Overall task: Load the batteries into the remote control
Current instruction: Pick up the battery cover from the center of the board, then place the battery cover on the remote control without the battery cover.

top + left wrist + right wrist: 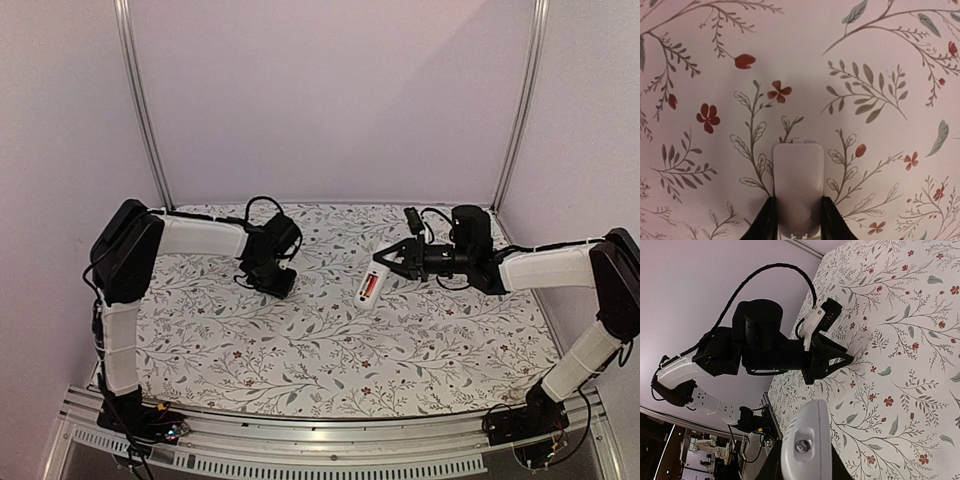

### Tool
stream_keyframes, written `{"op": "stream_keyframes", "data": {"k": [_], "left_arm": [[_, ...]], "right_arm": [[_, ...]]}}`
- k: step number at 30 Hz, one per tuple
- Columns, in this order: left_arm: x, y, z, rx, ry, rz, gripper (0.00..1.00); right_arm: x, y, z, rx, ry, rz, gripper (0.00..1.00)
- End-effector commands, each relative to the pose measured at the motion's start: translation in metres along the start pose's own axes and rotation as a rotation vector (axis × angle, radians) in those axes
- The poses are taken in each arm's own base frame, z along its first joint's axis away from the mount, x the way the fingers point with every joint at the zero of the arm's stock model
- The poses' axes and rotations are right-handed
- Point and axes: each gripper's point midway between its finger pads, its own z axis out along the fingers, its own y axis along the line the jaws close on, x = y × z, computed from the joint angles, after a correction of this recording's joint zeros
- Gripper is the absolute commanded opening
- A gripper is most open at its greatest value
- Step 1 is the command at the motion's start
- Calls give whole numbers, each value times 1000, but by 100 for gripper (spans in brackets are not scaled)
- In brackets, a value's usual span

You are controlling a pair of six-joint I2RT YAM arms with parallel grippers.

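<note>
While the right gripper (pixel 388 264) clamps the remote control (pixel 807 432), the left gripper (pixel 797 220) pinches a white cover (pixel 798 175).

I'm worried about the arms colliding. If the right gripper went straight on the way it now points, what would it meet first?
Probably the left gripper, which sits ahead of the remote control that the right gripper holds. Depth is unclear, so the remote's tip might touch the table first.

Top view looks down from above the near edge onto the white floral-print table cover (pixel 330 350); left wrist faces it closely from above; right wrist looks left across it.
</note>
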Motion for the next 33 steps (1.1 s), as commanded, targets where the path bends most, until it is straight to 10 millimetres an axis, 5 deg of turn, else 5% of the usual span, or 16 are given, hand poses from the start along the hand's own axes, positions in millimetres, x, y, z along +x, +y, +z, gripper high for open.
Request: {"op": "stream_keyframes", "data": {"k": [1, 11, 21, 33], "left_arm": [[10, -4, -21, 20, 0, 21, 24], [19, -28, -78, 114, -98, 83, 25], [12, -108, -169, 313, -282, 258, 29], [16, -165, -199, 475, -315, 375, 29]], "right_arm": [[2, -9, 2, 11, -1, 22, 0], [1, -23, 10, 6, -45, 105, 0], [6, -37, 21, 17, -100, 215, 0], [12, -21, 27, -66, -134, 208, 0]]}}
